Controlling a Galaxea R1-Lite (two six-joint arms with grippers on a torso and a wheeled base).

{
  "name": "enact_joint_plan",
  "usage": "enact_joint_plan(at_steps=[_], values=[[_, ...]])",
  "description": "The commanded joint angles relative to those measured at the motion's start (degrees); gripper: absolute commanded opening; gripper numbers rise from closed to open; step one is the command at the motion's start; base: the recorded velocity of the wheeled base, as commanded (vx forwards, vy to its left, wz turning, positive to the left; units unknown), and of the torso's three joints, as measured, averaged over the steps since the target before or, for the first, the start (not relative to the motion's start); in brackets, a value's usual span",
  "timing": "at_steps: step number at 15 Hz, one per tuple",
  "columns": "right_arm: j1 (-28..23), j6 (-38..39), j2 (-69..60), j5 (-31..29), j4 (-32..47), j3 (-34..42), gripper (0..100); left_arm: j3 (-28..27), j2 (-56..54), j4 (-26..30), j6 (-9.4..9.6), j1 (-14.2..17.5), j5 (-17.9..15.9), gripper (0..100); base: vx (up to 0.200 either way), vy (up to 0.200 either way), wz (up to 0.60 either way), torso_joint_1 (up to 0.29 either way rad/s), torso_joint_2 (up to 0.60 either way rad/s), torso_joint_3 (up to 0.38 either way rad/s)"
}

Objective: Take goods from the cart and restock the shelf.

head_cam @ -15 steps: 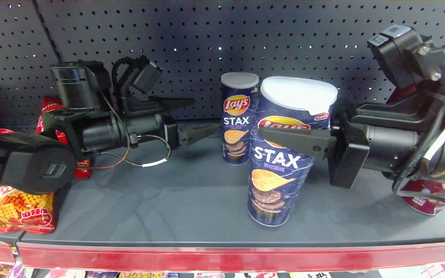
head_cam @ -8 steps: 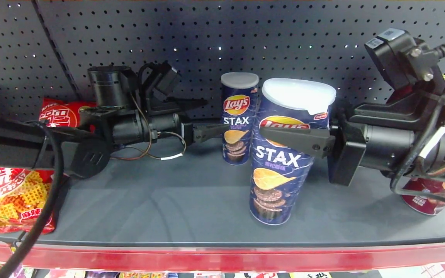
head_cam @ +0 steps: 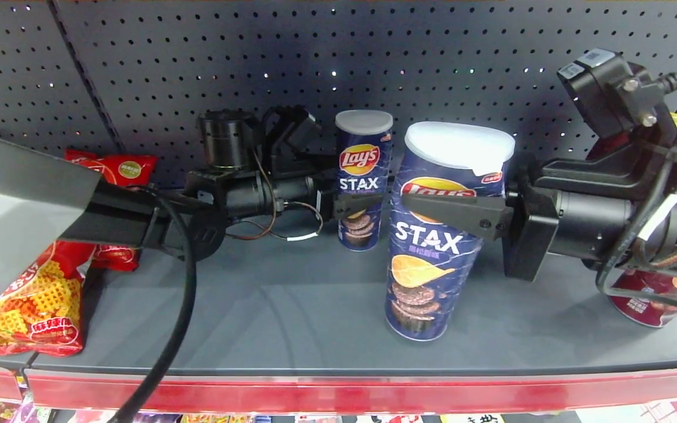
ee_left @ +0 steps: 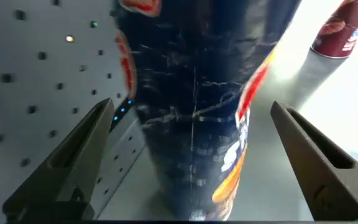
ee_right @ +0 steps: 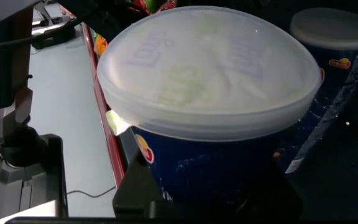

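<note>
Two arms work the shelf (head_cam: 268, 317): the left end effector (head_cam: 362, 202) has slid in, open fingers (ee_left: 73, 162) now straddling the rear Stax can (head_cam: 364, 176), likely to adjust it. The right end effector (head_cam: 432, 208) stays clamped on the front Stax can (head_cam: 438, 258), apparently awaiting release.

Left pincer (ee_left: 191, 106) spread wide, right pincer (head_cam: 426, 197) clamped, both held level, pointing inward

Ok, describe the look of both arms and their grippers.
The left arm and right arm are mostly matte black with round motor housings. The left gripper and right gripper have long, tapered dark grey fingers. A boxy black camera with small white labels tops the right wrist. Thin wires with a white tag loop under the left wrist, and a thick black cable trails off that arm.
</note>
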Motion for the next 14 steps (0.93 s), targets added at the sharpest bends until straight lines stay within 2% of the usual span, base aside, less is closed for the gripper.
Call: enact_joint_plan(at_steps=[1, 2, 8, 11, 13, 14], values=[[-0.2, 0.0, -0.1, 0.0, 0.0, 0.2, 0, -1.2, 1.4, -0.1, 0.02, -0.4, 0.0, 100, 0.0, 0.0, 0.0, 0.0, 0.0, 0.0], [-0.2, 0.0, -0.1, 0.0, -0.1, 0.5, 0, -1.5, 1.6, -0.1, 0.02, -0.7, 0.0, 0, 0.0, 0.0, 0.0, 0.0, 0.0, 0.0], [-0.2, -0.1, -0.1, 0.0, -0.1, 0.8, 0, -1.1, 0.4, -1.8, 0.02, -1.0, 0.1, 0, 0.0, 0.0, 0.0, 0.0, 0.0, 0.0], [-0.7, -0.2, -0.2, -0.1, -0.1, 0.6, 0, 2.2, -4.3, -1.6, -0.07, -2.2, 0.7, 0, 0.0, 0.0, 0.0, 0.0, 0.0, 0.0], [-1.9, -0.3, 0.1, 0.0, -0.1, 0.3, 0, 8.7, -9.8, -1.6, -0.07, -3.2, 1.5, 0, 0.0, 0.0, 0.0, 0.0, 0.0, 0.0], [-3.1, -0.4, 0.2, 0.4, 0.0, 0.1, 0, 15.4, -14.7, -1.6, -0.07, -3.7, 1.9, 0, 0.0, 0.0, 0.0, 0.0, 0.0, 0.0]])
